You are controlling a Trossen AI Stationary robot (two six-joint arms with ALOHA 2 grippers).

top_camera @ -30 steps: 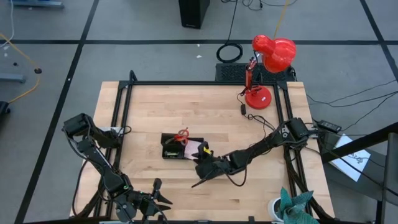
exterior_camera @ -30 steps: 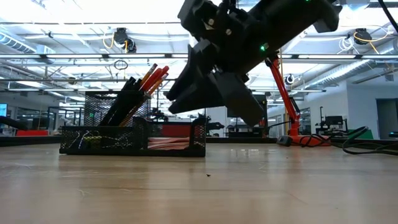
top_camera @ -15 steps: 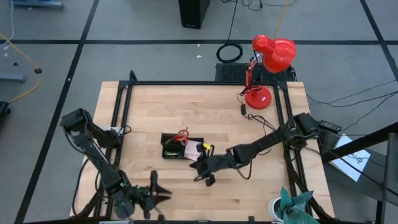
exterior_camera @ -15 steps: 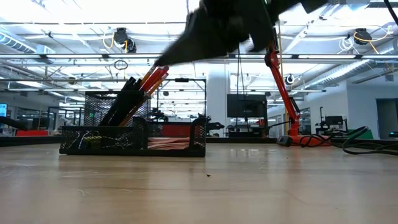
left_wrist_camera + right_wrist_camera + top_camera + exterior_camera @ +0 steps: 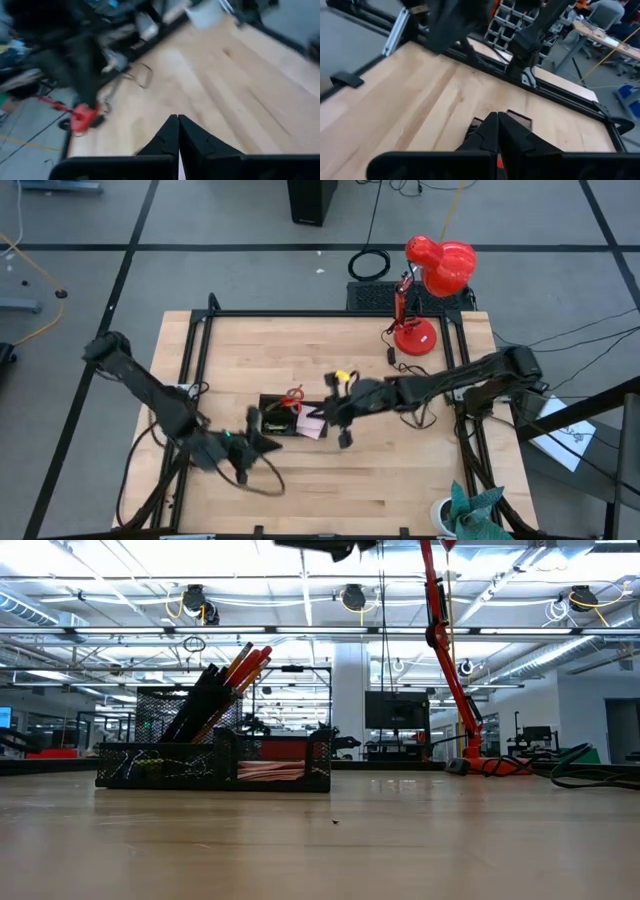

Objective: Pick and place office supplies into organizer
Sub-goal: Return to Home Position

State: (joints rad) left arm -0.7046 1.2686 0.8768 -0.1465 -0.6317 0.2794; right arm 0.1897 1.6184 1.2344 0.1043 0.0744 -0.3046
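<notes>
The organizer (image 5: 268, 402) is sitting mid-bench (image 5: 300, 350), holding the scissors (image 5: 292, 396), pens (image 5: 198, 695) and pink note pad (image 5: 314, 421). The right end effector (image 5: 497, 116) is hanging high above its right end and the left end effector (image 5: 178, 119) is hovering just beside it, both clenched on nothing. Going home cleanly means rising first, then swinging outward, clear of the upright pens and of each other.

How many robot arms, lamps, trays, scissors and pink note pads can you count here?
Robot arms: 2 (left arm, right arm)
Red lamp: 1
Black tray: 1
Red scissors: 1
Pink note pad: 1
Total: 6
</notes>
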